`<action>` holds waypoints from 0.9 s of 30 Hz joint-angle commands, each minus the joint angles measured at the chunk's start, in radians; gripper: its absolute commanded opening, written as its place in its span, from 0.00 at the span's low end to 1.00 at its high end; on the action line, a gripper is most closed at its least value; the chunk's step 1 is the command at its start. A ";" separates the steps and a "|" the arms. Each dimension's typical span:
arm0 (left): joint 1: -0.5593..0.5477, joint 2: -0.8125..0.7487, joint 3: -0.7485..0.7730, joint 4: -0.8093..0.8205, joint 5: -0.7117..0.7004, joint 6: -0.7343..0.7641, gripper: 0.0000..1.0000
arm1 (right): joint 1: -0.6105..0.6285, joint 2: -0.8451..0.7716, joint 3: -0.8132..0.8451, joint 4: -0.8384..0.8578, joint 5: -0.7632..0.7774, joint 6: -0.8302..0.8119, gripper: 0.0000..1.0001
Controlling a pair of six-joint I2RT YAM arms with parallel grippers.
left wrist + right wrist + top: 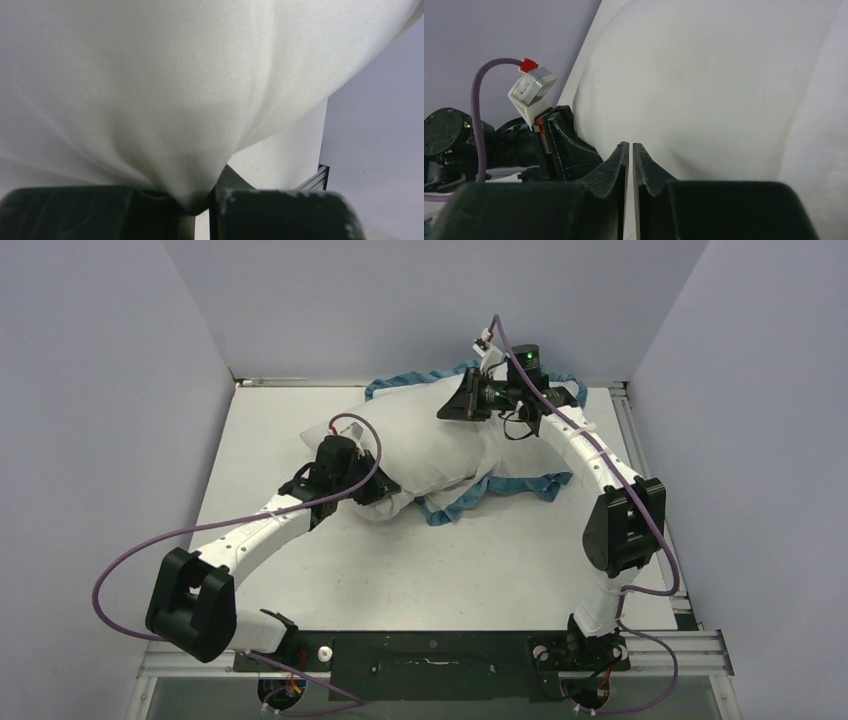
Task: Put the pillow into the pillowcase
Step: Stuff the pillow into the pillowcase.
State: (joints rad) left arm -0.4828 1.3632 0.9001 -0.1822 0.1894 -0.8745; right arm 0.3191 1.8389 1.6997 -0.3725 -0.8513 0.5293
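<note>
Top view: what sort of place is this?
Probably a robot lab cell, not a home: plain partition walls enclose a white table, with two arms bolted at its near edge.

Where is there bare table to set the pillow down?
Bare table lies in front of the pillow, between the left arm and right arm. Another patch: far-left, between wall and pillow. Far-right is crowded with pillow, pillowcase and right arm.
</note>
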 commanded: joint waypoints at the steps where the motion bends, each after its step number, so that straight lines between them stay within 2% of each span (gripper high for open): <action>1: -0.002 -0.052 0.047 0.128 0.031 0.015 0.00 | 0.033 -0.058 0.036 -0.038 0.056 -0.065 0.05; 4: 0.000 -0.057 0.044 0.115 0.023 0.018 0.00 | 0.052 -0.061 0.102 -0.144 0.184 -0.145 0.05; 6: 0.002 -0.059 0.036 0.104 0.017 0.016 0.00 | 0.082 -0.063 0.157 -0.258 0.307 -0.213 0.13; 8: 0.004 -0.061 0.024 0.103 0.017 0.008 0.00 | 0.112 -0.071 0.188 -0.334 0.438 -0.253 0.26; 10: 0.007 -0.066 0.014 0.114 0.020 -0.007 0.00 | 0.131 -0.086 0.187 -0.390 0.531 -0.274 0.47; 14: 0.009 -0.064 0.031 0.123 0.023 -0.018 0.00 | 0.146 -0.164 0.093 -0.427 0.704 -0.291 0.85; 16: 0.009 -0.058 0.051 0.116 0.019 -0.014 0.00 | 0.146 -0.209 0.054 -0.440 0.779 -0.294 0.98; 19: 0.010 -0.055 0.070 0.109 0.005 -0.011 0.00 | 0.147 -0.223 0.032 -0.468 0.846 -0.306 0.92; 27: 0.015 -0.049 0.073 0.098 0.028 0.011 0.00 | 0.184 -0.125 0.050 -0.451 1.058 -0.343 0.90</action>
State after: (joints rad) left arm -0.4747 1.3483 0.9035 -0.1761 0.1944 -0.8787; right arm 0.4782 1.6592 1.7367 -0.8349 0.0399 0.2169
